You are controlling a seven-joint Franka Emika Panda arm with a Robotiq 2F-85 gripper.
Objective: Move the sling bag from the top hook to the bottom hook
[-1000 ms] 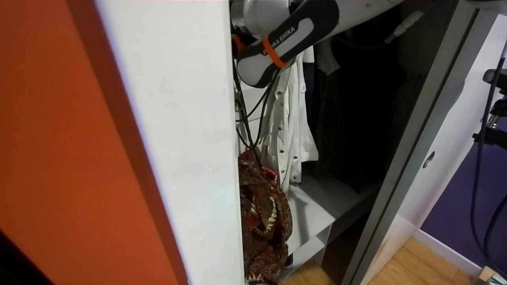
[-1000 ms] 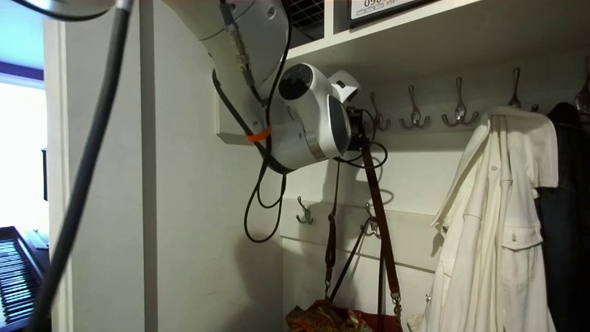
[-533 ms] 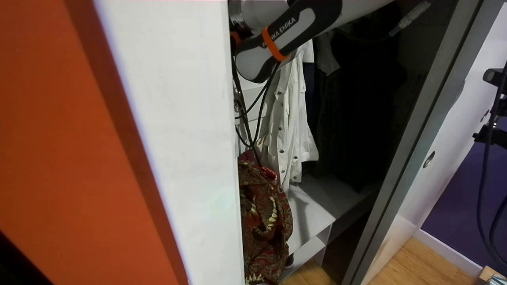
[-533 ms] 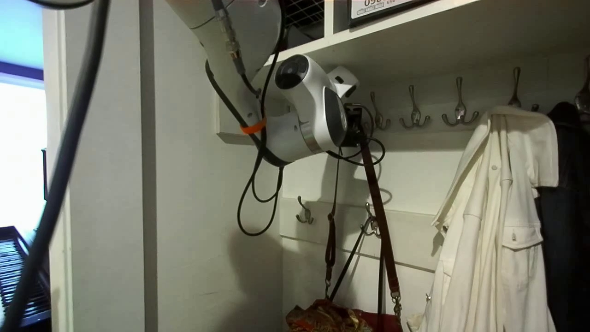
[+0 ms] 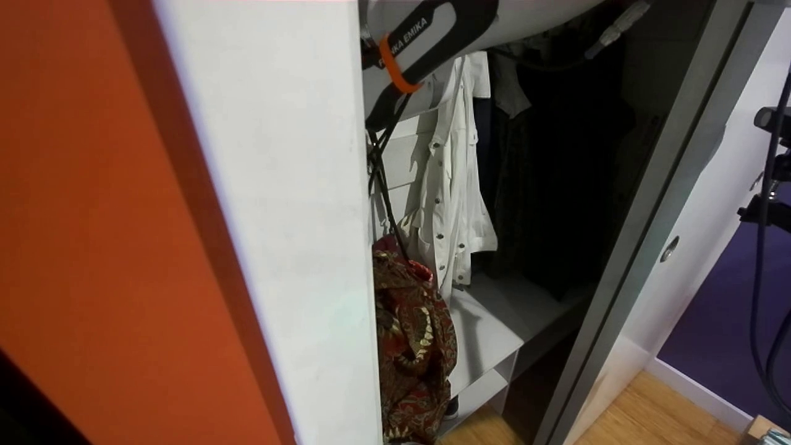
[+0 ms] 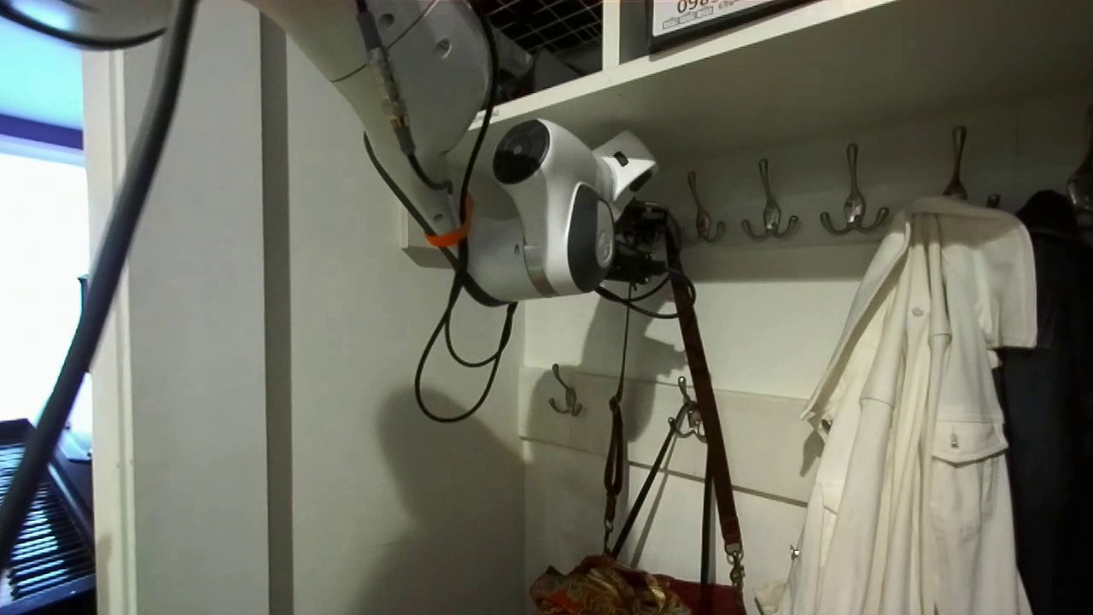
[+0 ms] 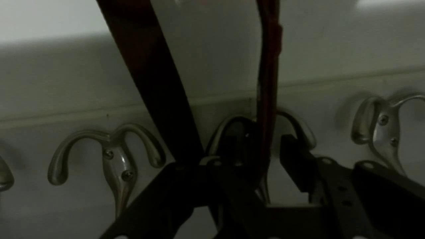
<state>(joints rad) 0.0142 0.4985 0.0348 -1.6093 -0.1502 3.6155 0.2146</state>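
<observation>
The sling bag (image 5: 414, 337) is patterned red, brown and gold, and its top also shows in an exterior view (image 6: 632, 589). Its brown strap (image 6: 702, 367) runs up to the top hook row behind my gripper (image 6: 645, 243). In the dark, upside-down wrist view, my gripper (image 7: 260, 151) is open at the top hook (image 7: 303, 131). The narrow strap side (image 7: 268, 76) runs between the fingers, nearer my right one, with a gap to my left one. The wide strap side (image 7: 149, 79) passes outside my right finger. The bottom hooks (image 6: 565, 393) are lower on the wall; one (image 6: 687, 418) bears a black strap.
More top hooks (image 6: 770, 205) line the wall to the right, under a shelf (image 6: 768, 60). A white jacket (image 6: 922, 384) and a dark garment (image 6: 1050, 410) hang there. A side wall (image 6: 384, 512) stands at the left. A loose cable loop hangs below the arm.
The arm and gripper have shifted left in the exterior view with the hooks, after a slight rise and drop. More of the gripper shows now. The bag and its strap have hardly moved.
</observation>
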